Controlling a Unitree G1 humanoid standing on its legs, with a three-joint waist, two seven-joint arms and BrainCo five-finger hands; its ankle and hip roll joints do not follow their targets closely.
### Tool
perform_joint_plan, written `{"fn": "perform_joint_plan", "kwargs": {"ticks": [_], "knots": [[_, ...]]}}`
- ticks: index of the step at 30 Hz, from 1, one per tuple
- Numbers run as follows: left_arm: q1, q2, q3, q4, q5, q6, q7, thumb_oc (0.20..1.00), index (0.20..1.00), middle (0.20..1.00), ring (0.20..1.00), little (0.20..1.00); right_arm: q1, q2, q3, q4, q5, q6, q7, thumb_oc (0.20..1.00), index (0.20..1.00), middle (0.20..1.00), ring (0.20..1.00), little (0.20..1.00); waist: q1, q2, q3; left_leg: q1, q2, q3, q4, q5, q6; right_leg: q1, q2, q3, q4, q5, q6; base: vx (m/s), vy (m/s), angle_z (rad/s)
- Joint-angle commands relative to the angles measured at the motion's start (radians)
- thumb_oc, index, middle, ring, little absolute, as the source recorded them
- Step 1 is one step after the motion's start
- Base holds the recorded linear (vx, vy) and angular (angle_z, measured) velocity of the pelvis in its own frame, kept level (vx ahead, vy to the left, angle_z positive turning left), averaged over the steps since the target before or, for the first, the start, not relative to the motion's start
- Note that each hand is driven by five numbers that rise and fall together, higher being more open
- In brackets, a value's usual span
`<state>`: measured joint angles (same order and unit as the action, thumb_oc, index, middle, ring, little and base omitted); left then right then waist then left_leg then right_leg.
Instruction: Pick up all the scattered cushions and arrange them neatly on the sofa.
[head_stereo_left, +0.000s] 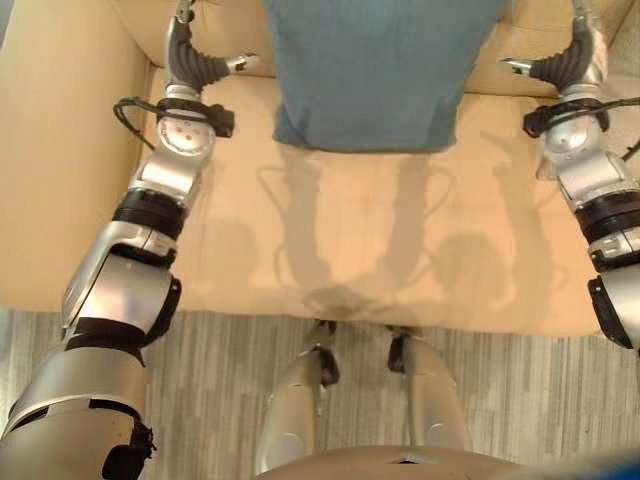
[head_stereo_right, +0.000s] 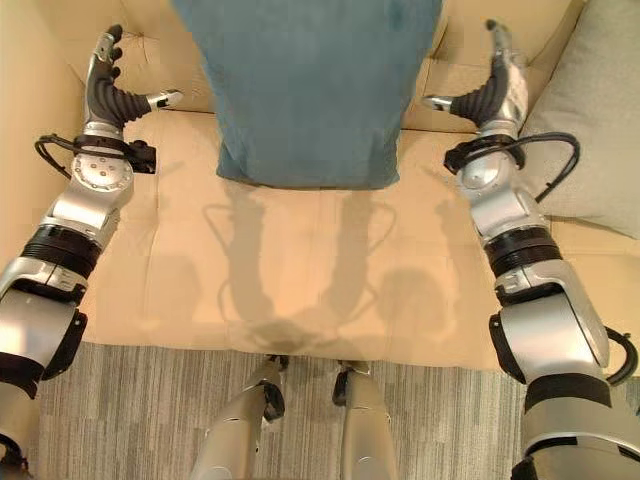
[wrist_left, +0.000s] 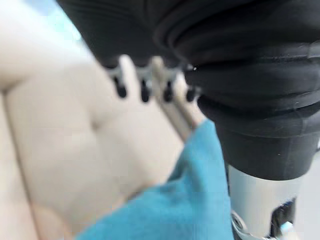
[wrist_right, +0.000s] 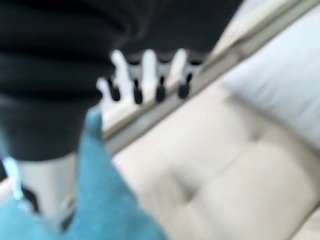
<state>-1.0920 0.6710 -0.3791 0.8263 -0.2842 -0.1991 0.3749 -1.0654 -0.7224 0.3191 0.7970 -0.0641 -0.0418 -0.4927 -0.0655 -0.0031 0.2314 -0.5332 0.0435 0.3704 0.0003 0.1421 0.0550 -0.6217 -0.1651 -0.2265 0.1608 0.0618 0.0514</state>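
Grey cushion (head_stereo_right: 590, 130) beside teal cushion (head_stereo_right: 310, 90), right eye view.

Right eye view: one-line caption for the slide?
Blue cushion propped on the beige sofa between open left hand and right hand; grey cushion beside.

Each silver-grey arm carries black joint bands; left hand (head_stereo_right: 112, 85) and right hand (head_stereo_right: 490, 88) wear dark ribbed covers, dark-tipped silver fingers.
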Motion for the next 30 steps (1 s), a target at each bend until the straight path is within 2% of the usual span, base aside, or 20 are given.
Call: {"fn": "perform_joint_plan", "kwargs": {"ticks": [1,4,5,6,8,9,11,14,17,21,23,24,25,27,28,30], "knots": [[0.101,0.006,0.080,-0.058,0.020,-0.034,-0.005,1.000,1.000,1.000,1.000,1.000,0.142,-0.045,-0.069,-0.049,0.010,-0.027,-0.029,1.000,1.000,1.000,1.000,1.000,-0.006,-0.019,-0.095,0.120,0.055,-0.003,0.011,-0.103,-0.171,0.143,-0.102,0.005,-0.169,0.116,0.179,0.10,-0.007,-0.05],[0.268,-0.006,0.148,-0.185,0.018,-0.045,-0.043,1.000,1.000,1.000,1.000,1.000,0.334,-0.057,-0.163,-0.152,0.000,-0.040,0.005,1.000,1.000,1.000,1.000,1.000,-0.009,-0.015,-0.109,0.181,0.048,-0.006,-0.023,-0.096,-0.169,0.193,-0.105,-0.001,-0.173,0.103,0.176,0.06,-0.011,-0.07],[0.313,-0.017,0.164,-0.207,0.018,-0.051,-0.053,1.000,1.000,1.000,1.000,1.000,0.380,-0.055,-0.184,-0.173,-0.002,-0.047,0.014,1.000,1.000,1.000,1.000,1.000,-0.014,-0.019,-0.104,0.185,0.044,0.011,-0.021,-0.077,-0.160,0.198,-0.111,-0.013,-0.169,0.116,0.164,0.03,-0.030,0.04],[0.444,-0.049,0.203,-0.285,0.017,-0.057,-0.091,1.000,1.000,1.000,1.000,1.000,0.516,-0.027,-0.241,-0.227,-0.001,-0.063,0.052,1.000,1.000,1.000,1.000,1.000,-0.015,-0.019,-0.107,0.224,0.040,0.010,-0.032,-0.078,-0.158,0.233,-0.113,-0.021,-0.168,0.110,0.163,0.00,-0.029,0.12],[0.504,-0.068,0.220,-0.306,0.011,-0.057,-0.108,1.000,1.000,1.000,1.000,1.000,0.571,-0.015,-0.260,-0.247,-0.003,-0.066,0.066,1.000,1.000,1.000,1.000,1.000,-0.015,-0.020,-0.111,0.242,0.038,0.009,-0.035,-0.080,-0.157,0.250,-0.112,-0.024,-0.167,0.106,0.162,0.11,-0.023,0.15],[0.694,-0.119,0.261,-0.367,0.021,-0.051,-0.174,1.000,1.000,1.000,1.000,1.000,0.746,0.037,-0.327,-0.302,-0.006,-0.084,0.129,1.000,1.000,1.000,1.000,1.000,-0.021,-0.022,-0.115,0.306,0.037,0.015,-0.040,-0.091,-0.154,0.309,-0.110,-0.030,-0.162,0.093,0.161,0.13,-0.026,0.06],[0.763,-0.127,0.271,-0.395,0.038,-0.043,-0.204,1.000,1.000,1.000,1.000,1.000,0.811,0.058,-0.346,-0.316,-0.006,-0.087,0.155,1.000,1.000,1.000,1.000,1.000,-0.022,-0.023,-0.115,0.330,0.038,0.020,-0.039,-0.094,-0.154,0.336,-0.110,-0.031,-0.162,0.089,0.161,0.08,-0.027,0.01],[0.939,-0.167,0.284,-0.357,0.088,-0.019,-0.280,1.000,1.000,1.000,1.000,1.000,0.970,0.136,-0.391,-0.313,-0.001,-0.101,0.227,1.000,1.000,1.000,1.000,1.000,-0.035,-0.019,-0.112,0.385,0.048,0.028,-0.006,-0.113,-0.159,0.403,-0.101,-0.028,-0.152,0.065,0.153,0.06,-0.074,-0.01],[1.136,-0.252,0.306,-0.228,0.130,0.015,-0.342,1.000,1.000,1.000,1.000,1.000,1.120,0.213,-0.377,-0.256,-0.016,-0.108,0.310,1.000,1.000,1.000,1.000,1.000,-0.057,-0.019,-0.126,0.460,0.094,0.035,0.086,-0.143,-0.176,0.498,-0.045,0.008,-0.158,0.011,0.119,0.05,-0.151,-0.03],[1.194,-0.300,0.317,-0.161,0.121,0.028,-0.345,1.000,1.000,1.000,1.000,1.000,1.159,0.247,-0.346,-0.213,-0.016,-0.107,0.337,1.000,1.000,1.000,1.000,1.000,-0.063,-0.023,-0.137,0.494,0.110,0.024,0.092,-0.141,-0.175,0.517,-0.016,0.042,-0.154,-0.006,0.103,0.02,-0.080,-0.20],[1.198,-0.322,0.302,-0.127,0.112,0.031,-0.338,1.000,1.000,1.000,1.000,1.000,1.161,0.263,-0.318,-0.167,-0.009,-0.106,0.340,1.000,1.000,1.000,1.000,1.000,-0.057,-0.026,-0.129,0.491,0.116,-0.039,0.110,-0.123,-0.184,0.522,0.002,0.067,-0.140,-0.017,0.094,-0.05,-0.025,-0.17],[1.192,-0.328,0.290,-0.113,0.113,0.031,-0.332,1.000,1.000,1.000,1.000,1.000,1.153,0.266,-0.304,-0.159,-0.001,-0.105,0.336,1.000,1.000,1.000,1.000,1.000,-0.053,-0.030,-0.125,0.475,0.110,-0.108,0.121,-0.109,-0.187,0.513,0.008,0.090,-0.134,-0.017,0.089,-0.08,0.038,-0.30],[1.192,-0.337,0.276,-0.099,0.115,0.032,-0.326,1.000,1.000,1.000,1.000,1.000,1.152,0.267,-0.291,-0.143,0.004,-0.105,0.333,1.000,1.000,1.000,1.000,1.000,-0.046,-0.035,-0.120,0.461,0.098,-0.191,0.130,-0.118,-0.184,0.506,0.011,0.113,-0.125,-0.016,0.087,-0.08,0.051,-0.37],[1.190,-0.350,0.255,-0.074,0.116,0.032,-0.320,1.000,1.000,1.000,1.000,1.000,1.140,0.265,-0.271,-0.096,0.004,-0.106,0.330,1.000,1.000,1.000,1.000,1.000,-0.037,-0.042,-0.114,0.454,0.062,-0.317,0.128,-0.166,-0.174,0.498,0.017,0.155,-0.117,-0.020,0.089,-0.05,0.055,-0.41],[1.190,-0.354,0.245,-0.059,0.119,0.036,-0.323,1.000,1.000,1.000,1.000,1.000,1.139,0.268,-0.267,-0.074,0.007,-0.103,0.332,1.000,1.000,1.000,1.000,1.000,-0.039,-0.043,-0.117,0.455,0.046,-0.343,0.121,-0.190,-0.166,0.493,0.017,0.168,-0.113,-0.019,0.092,-0.04,0.100,-0.56],[1.181,-0.357,0.237,-0.040,0.128,0.038,-0.325,1.000,1.000,1.000,1.000,1.000,1.137,0.270,-0.266,-0.049,0.013,-0.104,0.333,1.000,1.000,1.000,1.000,1.000,-0.045,-0.042,-0.119,0.462,0.039,-0.333,0.112,-0.208,-0.159,0.490,0.015,0.177,-0.109,-0.022,0.096,-0.02,0.102,-0.50]]}}
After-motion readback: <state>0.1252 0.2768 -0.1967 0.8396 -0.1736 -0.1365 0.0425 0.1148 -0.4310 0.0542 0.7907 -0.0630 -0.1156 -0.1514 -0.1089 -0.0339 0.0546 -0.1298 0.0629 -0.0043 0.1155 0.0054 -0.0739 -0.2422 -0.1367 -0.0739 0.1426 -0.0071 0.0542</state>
